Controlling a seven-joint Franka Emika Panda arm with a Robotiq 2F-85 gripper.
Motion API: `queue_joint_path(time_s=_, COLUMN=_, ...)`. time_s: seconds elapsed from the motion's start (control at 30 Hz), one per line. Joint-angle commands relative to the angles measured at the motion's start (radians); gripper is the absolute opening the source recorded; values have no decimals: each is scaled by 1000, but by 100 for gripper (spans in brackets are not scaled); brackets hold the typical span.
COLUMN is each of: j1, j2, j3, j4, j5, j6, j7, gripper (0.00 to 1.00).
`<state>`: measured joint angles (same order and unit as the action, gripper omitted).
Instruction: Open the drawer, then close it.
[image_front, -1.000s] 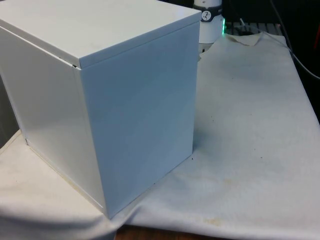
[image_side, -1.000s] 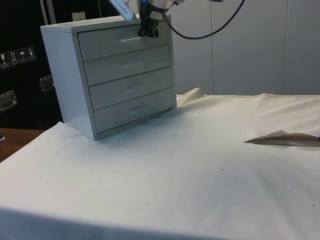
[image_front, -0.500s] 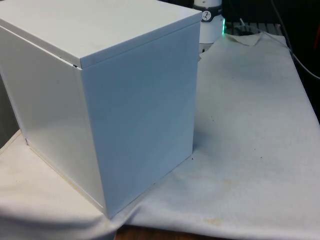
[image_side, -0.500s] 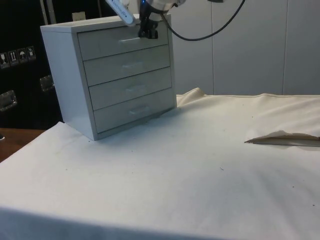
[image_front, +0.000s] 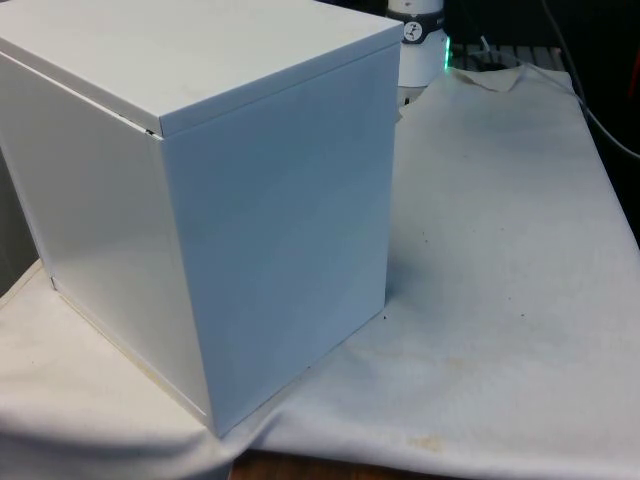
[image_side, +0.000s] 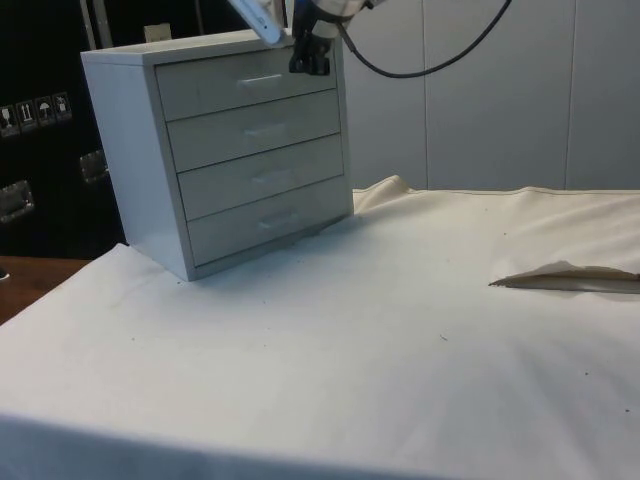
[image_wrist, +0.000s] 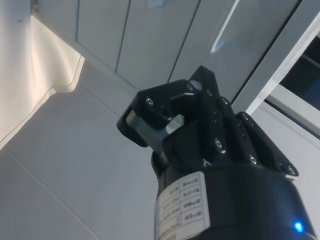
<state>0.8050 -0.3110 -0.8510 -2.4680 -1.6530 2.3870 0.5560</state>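
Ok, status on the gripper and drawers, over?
Gripper at the top drawer's right end, off its handle, holding nothing. All four drawers of the chest shut. Nothing in the way.

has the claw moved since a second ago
Yes. In the side view the claw has shifted toward the right edge of the top drawer, away from its handle.

The arm (image_side: 262, 18) is white, a black cable (image_side: 430, 62) looping from it. The gripper (image_wrist: 172, 117) is matt black, angular in build, with small round screws (image_wrist: 216, 143) sunk along its casing. A white label (image_wrist: 182, 207) printed in black wraps its rounded body. In the front view the base column (image_front: 420, 45) is white.
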Motion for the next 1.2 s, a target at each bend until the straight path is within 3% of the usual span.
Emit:
queue_joint_path(time_s=0.0, j1=-3, j2=-13, j3=10, j4=-9, j5=-9, j6=-14, j7=4, gripper=0)
queue_joint_path(time_s=0.07, j1=-3, j2=-40, j3=28, j4=-28, j5=-7, j6=-43, j7=3, gripper=0)
queue_joint_path(time_s=0.1, j1=0, j2=-28, j3=18, j4=-19, j5=0, j6=-29, j7=0, gripper=0)
queue_joint_path(time_s=0.33, j1=-3, j2=-111, j3=75, j4=-76, j5=-2, j6=-114, j7=3, gripper=0)
queue_joint_path(time_s=0.4, j1=0, j2=-111, j3=71, j4=-75, j5=0, j6=-111, j7=0, gripper=0)
queue_joint_path(time_s=0.43, j1=-2, j2=-135, j3=91, j4=-92, j5=0, j6=-138, j7=4, gripper=0)
queue_joint_path(time_s=0.6, j1=-2, j2=-173, j3=121, j4=-119, j5=3, j6=-175, j7=7, gripper=0)
queue_joint_path(time_s=0.67, j1=0, j2=-173, j3=119, j4=-118, j5=0, j6=-173, j7=8, gripper=0)
queue_joint_path(time_s=0.73, j1=-2, j2=-202, j3=145, j4=-140, j5=4, j6=-205, j7=12, gripper=0)
queue_joint_path(time_s=0.83, j1=-2, j2=-222, j3=160, j4=-152, j5=5, j6=-223, j7=15, gripper=0)
queue_joint_path(time_s=1.17, j1=1, j2=-233, j3=179, j4=-159, j5=-1, j6=-238, j7=43, gripper=0)
